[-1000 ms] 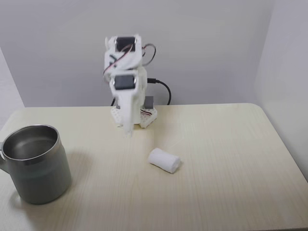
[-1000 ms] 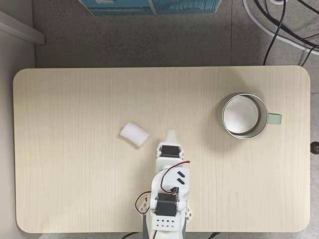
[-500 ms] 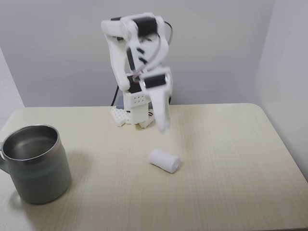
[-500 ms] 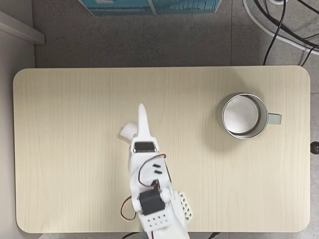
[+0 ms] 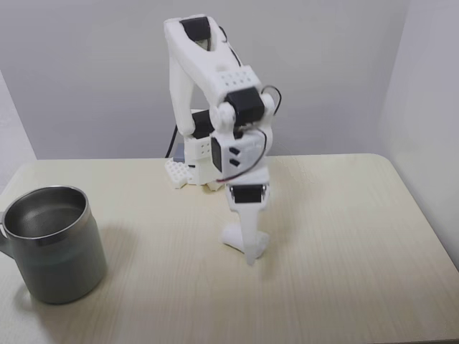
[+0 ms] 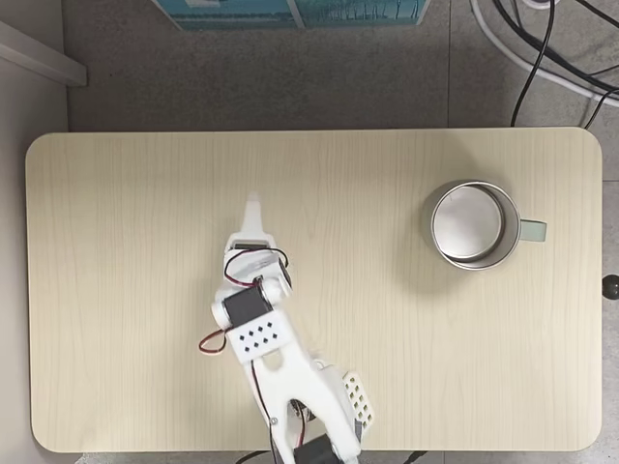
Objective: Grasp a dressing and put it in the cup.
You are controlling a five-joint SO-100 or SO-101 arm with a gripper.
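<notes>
Well apart from the cup (image 5: 51, 244) on the surface (image 5: 344, 272), the gripper (image 5: 249, 252) has just dropped onto the dressing (image 5: 235, 237), ready for grasping, jaw gap impossible to tell.

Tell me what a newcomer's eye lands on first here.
The white plastic robot arm towers mid-table, its gripper pointing down at the small white gauze roll. The large brushed-steel mug stands apart, near the table's left edge in the front fixed view; from above it is empty.
</notes>
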